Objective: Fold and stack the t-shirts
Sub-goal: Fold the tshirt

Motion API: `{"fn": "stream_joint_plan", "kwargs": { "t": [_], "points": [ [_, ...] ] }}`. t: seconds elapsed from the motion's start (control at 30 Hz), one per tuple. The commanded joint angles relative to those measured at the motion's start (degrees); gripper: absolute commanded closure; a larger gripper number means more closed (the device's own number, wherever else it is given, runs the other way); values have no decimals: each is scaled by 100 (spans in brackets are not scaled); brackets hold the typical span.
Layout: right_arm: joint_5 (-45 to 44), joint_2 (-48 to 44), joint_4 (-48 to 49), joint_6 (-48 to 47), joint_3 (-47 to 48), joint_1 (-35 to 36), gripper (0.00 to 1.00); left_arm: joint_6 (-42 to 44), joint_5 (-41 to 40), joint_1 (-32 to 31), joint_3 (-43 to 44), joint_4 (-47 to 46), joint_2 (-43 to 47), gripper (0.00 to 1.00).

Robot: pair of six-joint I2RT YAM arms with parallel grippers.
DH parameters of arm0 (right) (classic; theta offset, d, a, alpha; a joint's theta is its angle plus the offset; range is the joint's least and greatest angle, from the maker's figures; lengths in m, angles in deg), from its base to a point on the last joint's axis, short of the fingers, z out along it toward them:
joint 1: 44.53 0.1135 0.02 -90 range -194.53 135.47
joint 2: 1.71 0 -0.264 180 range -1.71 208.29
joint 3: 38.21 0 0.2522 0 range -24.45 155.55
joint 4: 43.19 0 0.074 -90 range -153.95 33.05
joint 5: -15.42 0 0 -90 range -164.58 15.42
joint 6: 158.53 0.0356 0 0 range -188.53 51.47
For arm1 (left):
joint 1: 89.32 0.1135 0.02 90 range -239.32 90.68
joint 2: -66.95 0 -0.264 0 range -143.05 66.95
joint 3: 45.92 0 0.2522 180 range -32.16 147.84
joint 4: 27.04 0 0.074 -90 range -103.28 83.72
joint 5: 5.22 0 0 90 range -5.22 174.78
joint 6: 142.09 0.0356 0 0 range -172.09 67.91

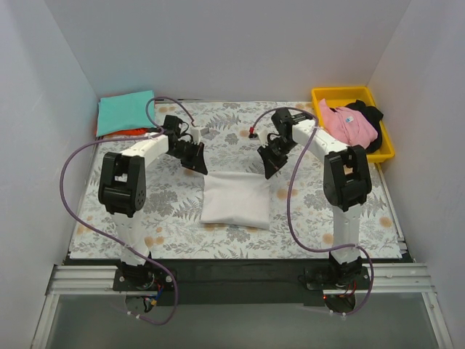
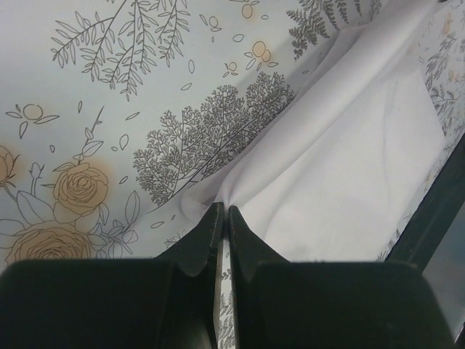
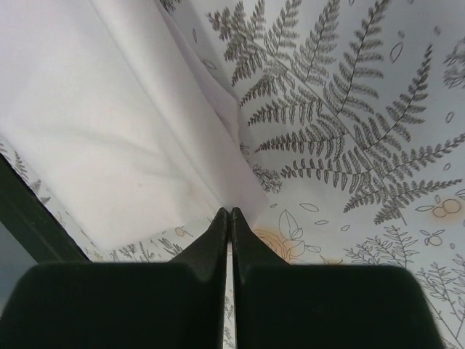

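A white t-shirt, folded to a rough rectangle, lies on the table's middle. My left gripper is shut on its far left corner; in the left wrist view the cloth bunches into the closed fingertips. My right gripper is shut on the far right corner; the right wrist view shows the cloth pinched at the tips. A folded teal t-shirt lies on an orange one at the back left. A pink t-shirt and a black one lie in the bin.
The yellow plastic bin stands at the back right. A grey-and-orange floral table cloth covers the table. White walls close in the left, back and right sides. Purple cables loop off both arms.
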Motion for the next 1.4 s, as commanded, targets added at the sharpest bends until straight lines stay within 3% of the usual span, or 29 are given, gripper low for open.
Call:
{"fn": "stream_joint_plan", "kwargs": {
  "t": [0.0, 0.43, 0.63, 0.67, 0.7, 0.77, 0.8, 0.83, 0.93, 1.0, 1.07, 1.1, 1.13, 1.23, 1.37],
  "points": [
    [-383, 131, -187, -210, -235, -24, 99, 22, -47, -75, 107, -22, 93, 100],
    [-1227, 1141, 700, 27, 415, -112, 99, -496, -733, -189, 687, -347, -1092, 100],
    [-1115, 1170, 912, 246, 793, -218, 98, -707, -680, -189, 1346, -408, -1217, 78],
    [-1026, 1099, 903, 290, 811, -226, 92, -716, -688, -181, 1434, -382, -1208, 73],
    [-921, 1003, 868, 299, 750, -226, 68, -716, -680, -181, 1609, -278, -1200, 62],
    [-701, 521, 868, 343, 636, -235, 42, -734, -549, -137, 1620, -198, -937, 50],
    [-613, 327, 876, 352, 583, -244, 25, -777, -278, -93, 1541, -241, -753, 48],
    [-378, -92, 885, 369, 469, -261, 18, -813, -145, -93, 1262, -285, -290, 32],
    [333, -901, 885, 553, 189, -367, 16, -1006, 644, -84, 708, -391, 688, 16],
    [879, -1264, 885, 895, -128, -376, 15, -1374, 1093, -154, 338, -443, 1101, 14],
    [2047, -1686, 929, 1212, -880, -332, 13, -1682, 1736, -285, -336, -513, 1585, 13],
    [2355, -1783, 1068, 1553, -1129, -280, 6, -1944, 1894, -512, -549, -584, 1709, 13],
    [2915, -1880, 1131, 1686, -1358, -236, 6, -2069, 2096, -636, -725, -628, 1858, 13],
    [3596, -1960, 1745, 2431, -2324, -16, 5, -2658, 2431, -1032, -1376, -979, 1868, 12],
    [3791, -1802, 2501, 2901, -3222, 239, 4, -3159, 2572, -1139, -1711, -1419, 1474, 11]
  ]
}}
